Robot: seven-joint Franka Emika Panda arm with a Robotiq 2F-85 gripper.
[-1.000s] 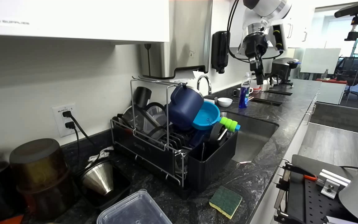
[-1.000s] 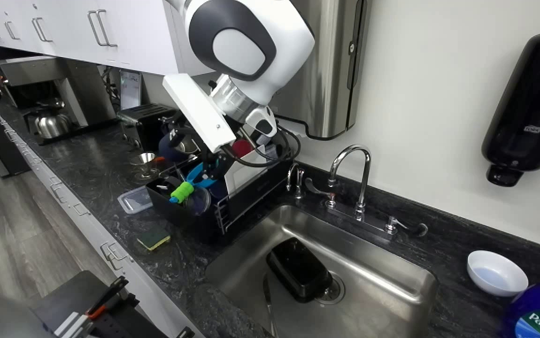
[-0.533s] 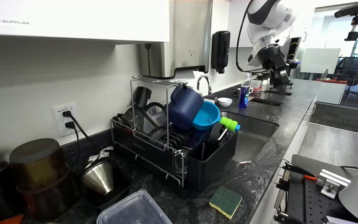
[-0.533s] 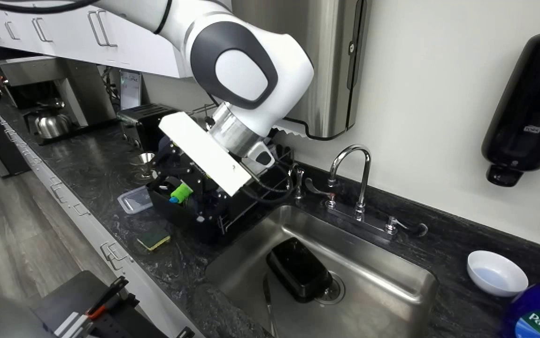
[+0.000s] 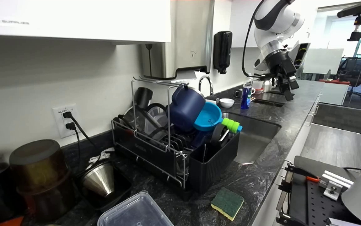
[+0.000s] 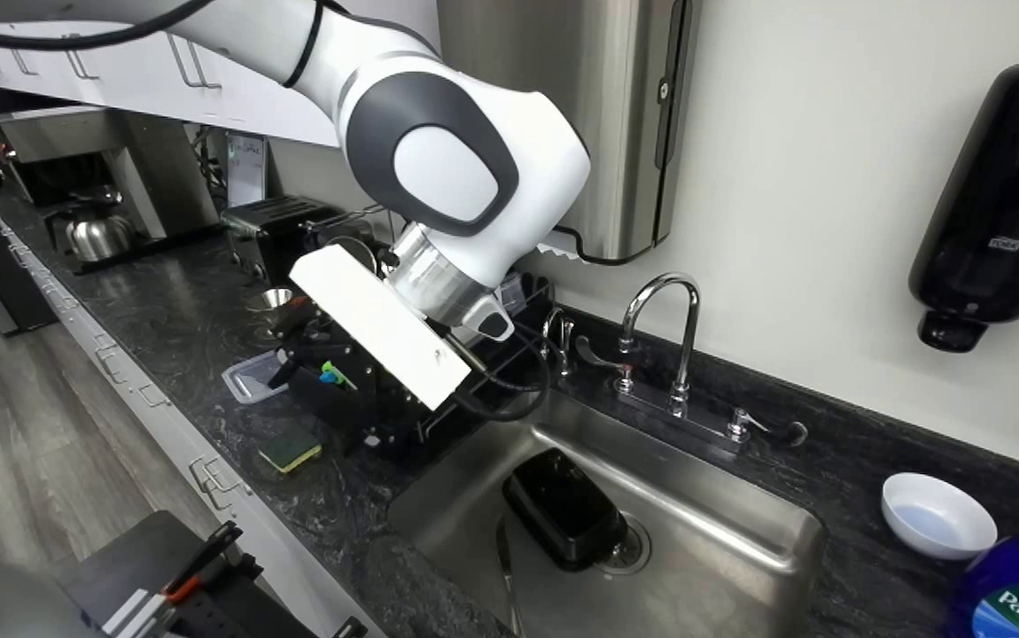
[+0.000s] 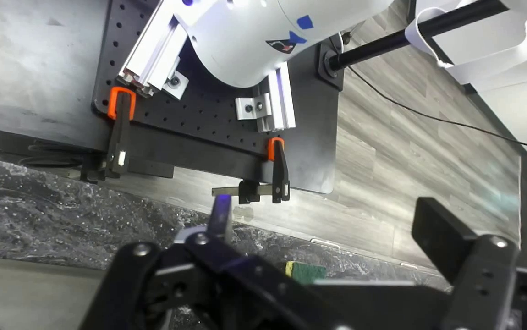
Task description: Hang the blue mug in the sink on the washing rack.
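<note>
One blue mug [image 5: 186, 108] tilts at an upper corner of one washing rack [image 5: 149, 153]; the gripper [image 7: 327, 222] has two fingers [image 7: 442, 238] spread wide; one sponge [image 5: 227, 203] lies near the front edge of the counter [image 5: 257, 171].

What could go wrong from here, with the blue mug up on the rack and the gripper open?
The blue mug sits tilted high on the crowded rack; I can't tell how firmly, so a bump might drop it.
The gripper is spread open and might hook the green handle jutting out above the black caddy.
The cable hangs in a loose loop below the arm and could snag the faucet.
</note>
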